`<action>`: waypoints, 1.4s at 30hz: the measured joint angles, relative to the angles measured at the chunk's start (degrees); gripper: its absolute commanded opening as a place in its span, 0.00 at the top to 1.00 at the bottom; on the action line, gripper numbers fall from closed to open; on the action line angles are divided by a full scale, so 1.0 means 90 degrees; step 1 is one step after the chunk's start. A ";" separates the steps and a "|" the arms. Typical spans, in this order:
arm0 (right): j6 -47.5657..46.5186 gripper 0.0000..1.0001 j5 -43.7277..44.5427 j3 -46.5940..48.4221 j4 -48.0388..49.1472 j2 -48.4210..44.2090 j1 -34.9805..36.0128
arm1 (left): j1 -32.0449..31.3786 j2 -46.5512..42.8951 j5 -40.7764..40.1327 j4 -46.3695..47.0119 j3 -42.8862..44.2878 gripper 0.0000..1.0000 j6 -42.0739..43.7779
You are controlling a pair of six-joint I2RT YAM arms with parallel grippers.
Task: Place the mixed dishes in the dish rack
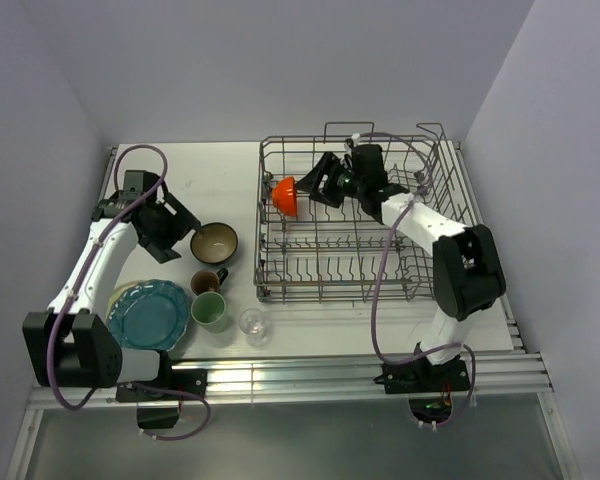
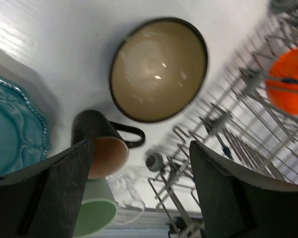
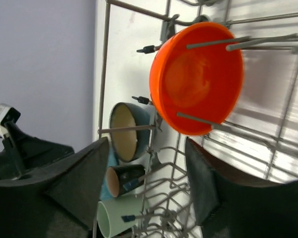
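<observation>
The right gripper (image 1: 317,181) is spread wide inside the dish rack (image 1: 320,296) and holds nothing. Just ahead of its fingers (image 3: 74,183) the orange bowl (image 3: 196,79) stands on edge between upright tines, hollow side towards the wrist camera. It sits at the rack's left side, in the far half. The top view does not show whether a fingertip touches the bowl. Wire rim runs close on the bowl's left, and rows of tines stretch from there towards the near rim.

The left gripper (image 2: 141,145) is also wide apart and empty, hanging above the table (image 1: 210,170). The blue bowl with cream inside (image 2: 159,69) sits upright just beyond its fingertips. A strip of white table lies between that bowl and the rack's left wall.

The dark brown mug (image 2: 92,126) stands upright near the bowl. Beside it stand the pale green mug (image 2: 97,210) and the small clear glass (image 2: 124,188). The teal scalloped plate (image 2: 15,129) rests on the cream plate (image 1: 120,293), near the table's left edge.
</observation>
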 measured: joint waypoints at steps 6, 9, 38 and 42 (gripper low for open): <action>-0.1013 0.09 0.1081 0.1022 -0.2052 -0.0903 0.0236 | -0.0002 0.0678 -0.0459 0.0240 -0.0170 0.24 -0.0002; -0.1496 0.06 0.1506 0.1173 -0.2657 -0.1620 0.0466 | -0.0002 0.1039 -0.0534 0.0403 -0.0265 0.31 0.0000; -0.4350 0.14 0.3650 0.2157 -0.5603 -0.2769 0.2302 | -0.0056 0.2324 -0.1392 0.0678 0.0296 1.00 0.0481; -0.4690 0.16 0.3519 0.2433 -0.5731 -0.2404 0.2705 | -0.0027 0.1603 -0.1763 0.0015 0.0867 1.00 0.0648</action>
